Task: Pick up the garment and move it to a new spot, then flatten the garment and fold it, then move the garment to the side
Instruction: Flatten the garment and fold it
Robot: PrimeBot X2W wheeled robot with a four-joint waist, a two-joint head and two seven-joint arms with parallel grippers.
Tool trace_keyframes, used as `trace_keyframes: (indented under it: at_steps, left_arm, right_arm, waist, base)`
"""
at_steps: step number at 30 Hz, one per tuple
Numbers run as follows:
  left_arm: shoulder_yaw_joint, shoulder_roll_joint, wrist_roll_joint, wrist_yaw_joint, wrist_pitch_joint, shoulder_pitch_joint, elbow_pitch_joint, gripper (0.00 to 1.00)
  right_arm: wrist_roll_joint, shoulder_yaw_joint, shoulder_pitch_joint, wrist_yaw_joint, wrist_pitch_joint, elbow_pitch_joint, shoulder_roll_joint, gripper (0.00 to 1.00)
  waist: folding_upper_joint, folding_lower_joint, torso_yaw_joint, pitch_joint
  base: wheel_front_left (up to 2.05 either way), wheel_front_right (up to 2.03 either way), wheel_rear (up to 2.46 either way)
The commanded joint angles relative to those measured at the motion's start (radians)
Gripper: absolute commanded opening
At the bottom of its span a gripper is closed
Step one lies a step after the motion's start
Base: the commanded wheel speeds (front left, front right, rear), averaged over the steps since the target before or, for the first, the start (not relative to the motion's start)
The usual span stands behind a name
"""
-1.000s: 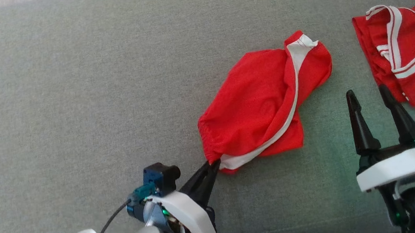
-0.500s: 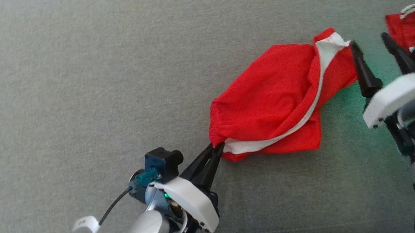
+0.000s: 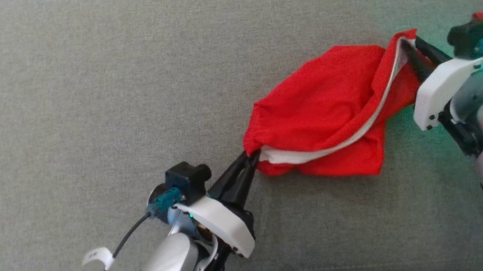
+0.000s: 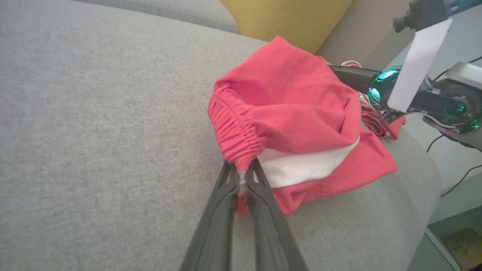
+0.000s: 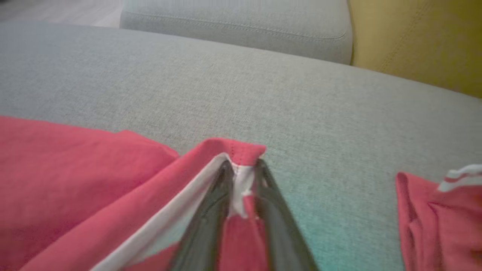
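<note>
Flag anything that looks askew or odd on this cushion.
Nothing is damaged or spilled. The red shorts lie bunched and twisted, pinched at the gathered end by the left gripper and at the opposite corner by the right gripper. A second red garment lies folded nearby.

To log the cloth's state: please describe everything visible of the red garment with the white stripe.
The red fabric garment with a white side stripe lies crumpled on the grey fabric cushion. Its gathered elastic waistband is pinched by the left end effector; the right end effector pinches the striped hem corner.
</note>
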Motion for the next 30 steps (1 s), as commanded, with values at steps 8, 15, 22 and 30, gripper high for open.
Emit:
trace_keyframes:
  at_steps: [8,15,22,30]
  left_arm:
    - [0.083,0.039,0.012,0.060,-0.062,-0.029,-0.117,0.00]
    - [0.184,0.149,0.040,0.126,-0.026,-0.090,-0.316,0.00]
    - [0.268,0.215,0.050,0.157,0.025,-0.201,-0.457,0.00]
    - [0.308,0.255,0.050,0.166,0.089,-0.291,-0.552,0.00]
  right_arm:
    - [0.040,-0.042,0.046,-0.001,-0.097,-0.151,-0.006,0.00]
    - [0.044,-0.179,0.151,-0.001,-0.123,-0.442,0.049,0.00]
    - [0.045,-0.260,0.201,-0.001,-0.064,-0.694,0.085,0.00]
    - [0.027,-0.314,0.207,-0.001,0.012,-0.924,0.112,0.00]
  waist:
    - [0.0000,0.0000,-0.013,-0.050]
    - [0.0000,0.0000,-0.037,-0.106]
    - [0.0000,0.0000,-0.046,-0.173]
    - [0.0000,0.0000,-0.068,-0.228]
  base:
    - [0.00,0.00,0.00]
    - [0.00,0.00,0.00]
    - [0.00,0.00,0.00]
    - [0.00,0.00,0.00]
